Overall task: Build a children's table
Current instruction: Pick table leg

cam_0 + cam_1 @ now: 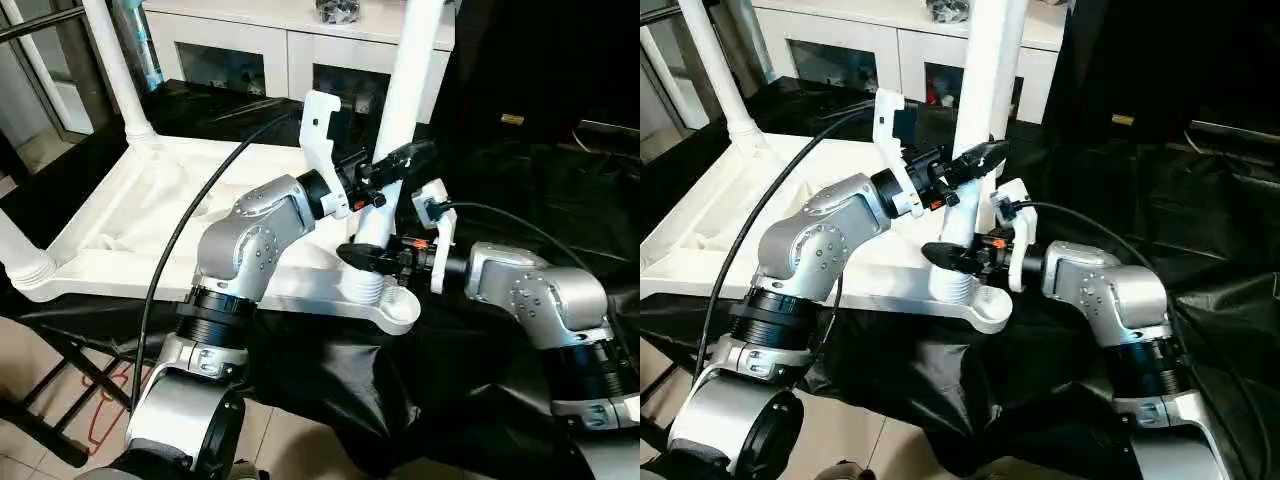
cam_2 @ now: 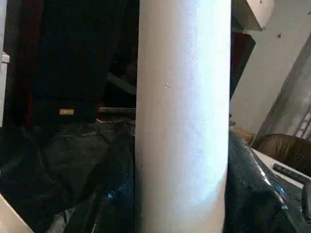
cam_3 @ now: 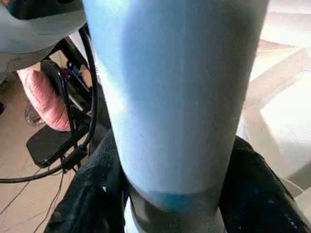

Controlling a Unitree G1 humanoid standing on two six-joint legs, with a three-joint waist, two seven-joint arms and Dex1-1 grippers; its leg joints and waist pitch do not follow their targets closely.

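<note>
The tabletop (image 1: 150,215) lies upside down; a leg (image 1: 400,120) stands in its near right corner, cabinet (image 1: 290,40) behind.

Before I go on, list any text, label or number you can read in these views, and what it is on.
None can be read.
Yellow tag on the dark backdrop: too small to read.
Items behind the cabinet glass: blurred, no text legible.
Leg, tabletop, left gripper and right gripper: no markings visible.
</note>
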